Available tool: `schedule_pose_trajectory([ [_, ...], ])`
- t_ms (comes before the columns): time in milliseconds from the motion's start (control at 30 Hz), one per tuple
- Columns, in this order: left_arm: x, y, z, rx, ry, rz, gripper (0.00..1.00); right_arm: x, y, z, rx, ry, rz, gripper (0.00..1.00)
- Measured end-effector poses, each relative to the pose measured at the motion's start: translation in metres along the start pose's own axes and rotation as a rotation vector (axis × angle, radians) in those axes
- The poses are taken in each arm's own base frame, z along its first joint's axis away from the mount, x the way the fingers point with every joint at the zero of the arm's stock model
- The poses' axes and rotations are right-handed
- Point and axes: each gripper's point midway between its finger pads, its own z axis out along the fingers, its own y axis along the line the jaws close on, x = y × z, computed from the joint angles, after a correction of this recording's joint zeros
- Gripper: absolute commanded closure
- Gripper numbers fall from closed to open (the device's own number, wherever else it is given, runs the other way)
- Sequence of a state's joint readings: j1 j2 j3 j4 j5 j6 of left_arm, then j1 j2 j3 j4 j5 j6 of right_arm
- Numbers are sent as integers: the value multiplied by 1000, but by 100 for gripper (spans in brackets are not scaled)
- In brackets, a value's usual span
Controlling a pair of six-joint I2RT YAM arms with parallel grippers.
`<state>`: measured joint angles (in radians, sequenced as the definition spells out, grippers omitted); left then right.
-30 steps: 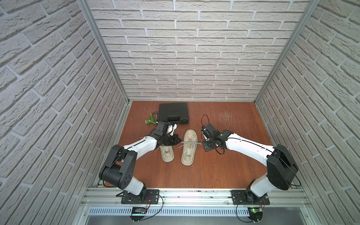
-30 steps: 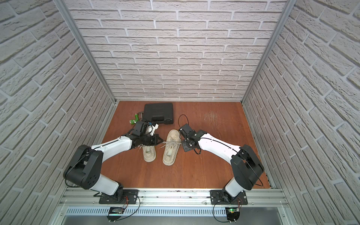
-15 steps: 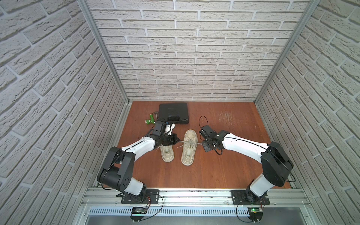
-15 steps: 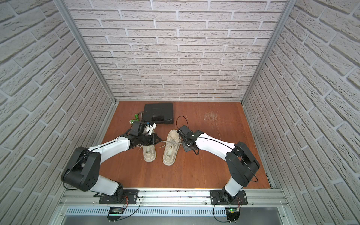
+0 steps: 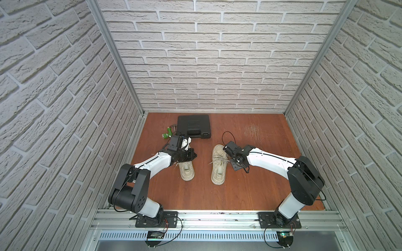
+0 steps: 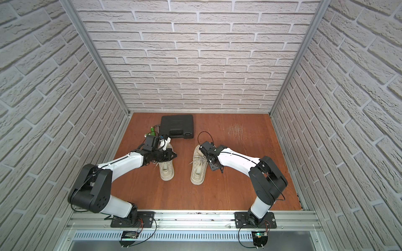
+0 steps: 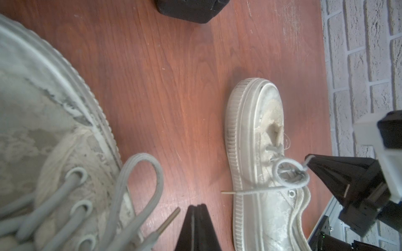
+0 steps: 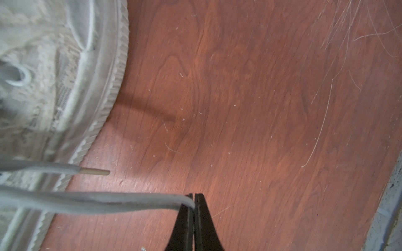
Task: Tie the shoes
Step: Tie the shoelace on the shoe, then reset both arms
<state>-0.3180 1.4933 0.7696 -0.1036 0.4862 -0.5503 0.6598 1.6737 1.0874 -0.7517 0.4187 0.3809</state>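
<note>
Two worn off-white shoes lie side by side, toes toward the back wall: the left shoe [image 5: 186,172] [image 6: 166,172] and the right shoe [image 5: 218,173] [image 6: 197,175]. My left gripper [image 7: 196,206] [image 5: 195,155] hovers over the left shoe's toe end, shut, with nothing seen between its jaws. A lace loop [image 7: 141,173] and a lace tip [image 7: 170,216] lie just beside it. My right gripper [image 8: 193,196] [image 7: 307,160] is at the right shoe's outer side, shut on a cream lace [image 8: 121,203] that runs back to that shoe's eyelets. A small lace loop [image 7: 289,173] stands over the tongue.
A black plastic case [image 5: 193,127] lies at the back behind the left shoe, with a green-handled tool [image 5: 167,133] beside it. Brick walls close in three sides. A metal rail [image 5: 217,219] runs along the front edge. Scratch marks [image 5: 252,130] show at the back right.
My right arm has moved, its gripper shifting a little right with the lace in it. The left arm has hardly moved.
</note>
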Motion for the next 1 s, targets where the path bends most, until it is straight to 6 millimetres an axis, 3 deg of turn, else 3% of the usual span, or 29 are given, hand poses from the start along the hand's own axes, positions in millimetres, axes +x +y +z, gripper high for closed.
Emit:
schedule_pose_trajectory([
  [100, 2, 1, 0, -1, 3, -2, 100, 0, 2, 0, -9, 2, -6, 98],
  [167, 2, 0, 1, 5, 4, -1, 99, 2, 7, 2, -35, 4, -15, 90],
  [300, 3, -6, -3, 37, -8, 15, 64, 5, 20, 3, -135, 0, -15, 58],
  [467, -12, -28, -30, 78, -95, 80, 42, -1, 29, -20, -297, -66, 2, 37],
  [567, -24, -41, -54, 95, -171, 129, 32, -13, 23, -45, -393, -156, 40, 32],
  [667, -35, -43, -79, 85, -248, 152, 20, -28, 4, -70, -449, -260, 105, 30],
  [800, -52, -29, -116, 6, -370, 150, 4, -45, -38, -91, -444, -398, 227, 26],
  [1000, -74, 14, -174, -157, -555, 65, 2, -41, -98, -86, -349, -531, 428, 10],
])
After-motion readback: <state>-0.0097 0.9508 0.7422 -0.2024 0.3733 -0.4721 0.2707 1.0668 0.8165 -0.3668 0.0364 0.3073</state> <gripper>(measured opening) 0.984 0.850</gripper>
